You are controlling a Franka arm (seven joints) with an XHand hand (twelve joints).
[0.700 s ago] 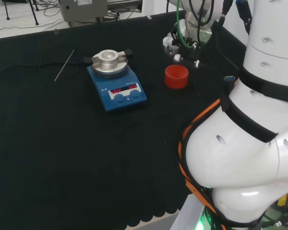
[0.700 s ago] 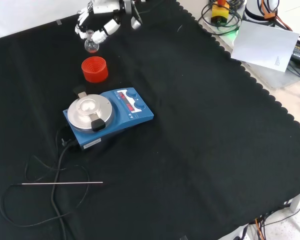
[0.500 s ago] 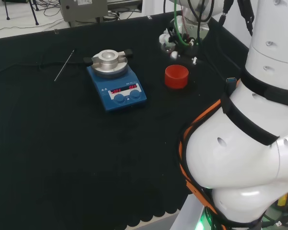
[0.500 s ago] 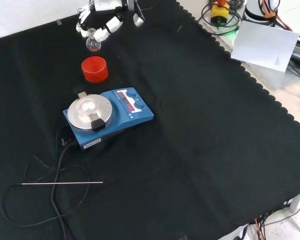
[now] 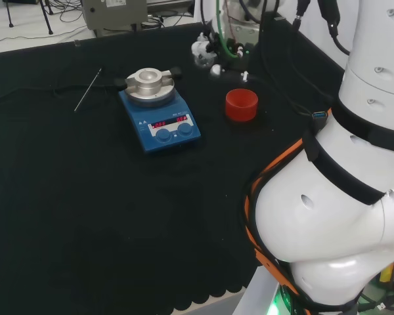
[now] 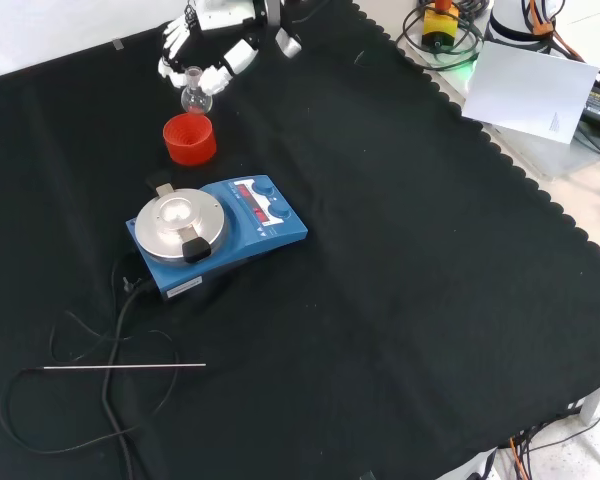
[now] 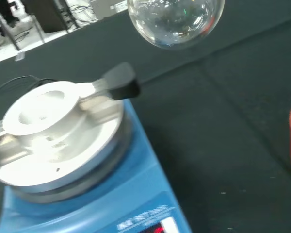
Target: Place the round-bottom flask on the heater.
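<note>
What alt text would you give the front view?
Near the top, the hand holds a clear round-bottom flask above a red ribbed ring. Below sits a blue heater with a silver top.

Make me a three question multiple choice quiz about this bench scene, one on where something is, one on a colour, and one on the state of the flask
1. In the front view, where is the red ribbed ring stand relative to the blue heater with the round silver top?
A. Farther off, above it
B. Nearer the camera
C. On its plate

2. What colour are the heater's lit digits?
A. Green
B. Red
C. White

3. What is the state of the clear glass round-bottom flask?
A. Seated in the heater
B. Lying on the black cloth
C. Held in the air by the black and white hand

Answers: 1 A, the ring sits higher in the front view than the heater. 2 B, the head view shows red digits. 3 C, fingers curl round its neck and the wrist view shows its bulb above the cloth.
</note>
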